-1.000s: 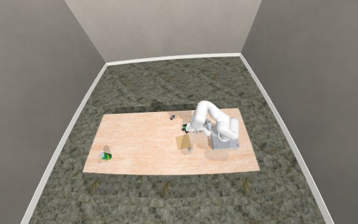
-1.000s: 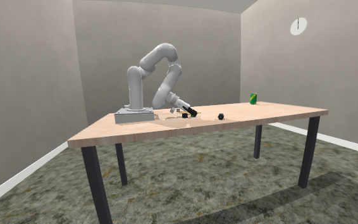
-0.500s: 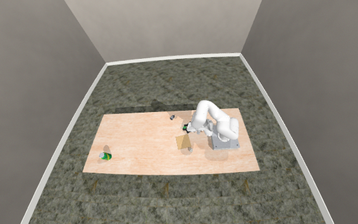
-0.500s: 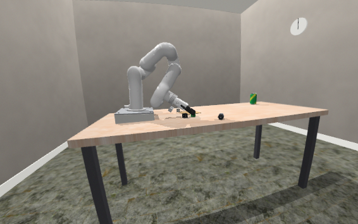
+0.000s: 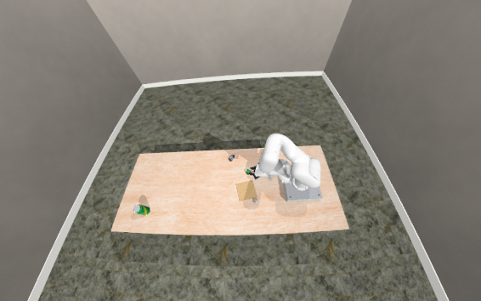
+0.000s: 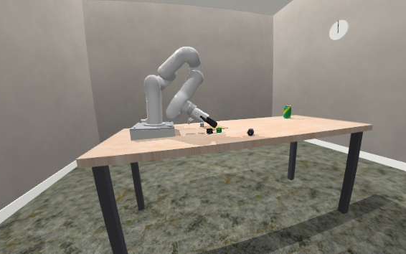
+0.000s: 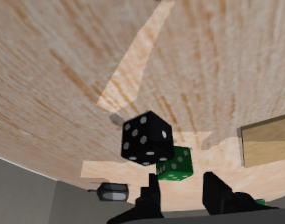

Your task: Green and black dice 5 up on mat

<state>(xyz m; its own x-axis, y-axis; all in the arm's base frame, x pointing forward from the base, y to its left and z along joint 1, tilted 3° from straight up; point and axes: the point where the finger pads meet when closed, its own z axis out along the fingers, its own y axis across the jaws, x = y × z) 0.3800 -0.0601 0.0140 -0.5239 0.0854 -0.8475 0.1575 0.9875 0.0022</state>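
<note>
My gripper (image 5: 251, 172) (image 6: 214, 124) (image 7: 179, 188) is partly open and empty, tilted low over the table. The green die (image 5: 248, 172) (image 6: 219, 130) (image 7: 181, 158) rests on the table just beyond and below the fingertips, off the mat. Its side toward the wrist camera shows 3; its top is too foreshortened to read. The black die (image 6: 209, 131) (image 7: 143, 134) stands on the table nearer the base, off the mat. A side face shows 5, another 1. The tan mat (image 5: 246, 190) (image 7: 270, 142) lies to one side. The white die (image 5: 256, 201) (image 6: 201, 125) is at the mat's corner; its top is unreadable.
A dark computer mouse (image 5: 232, 157) (image 6: 250, 132) (image 7: 113, 192) lies near the table edge, beyond the green die. A green and yellow can (image 5: 142, 210) (image 6: 287, 112) stands at the far end of the table (image 5: 186, 191). The arm's base plate (image 5: 302, 195) is at the other end.
</note>
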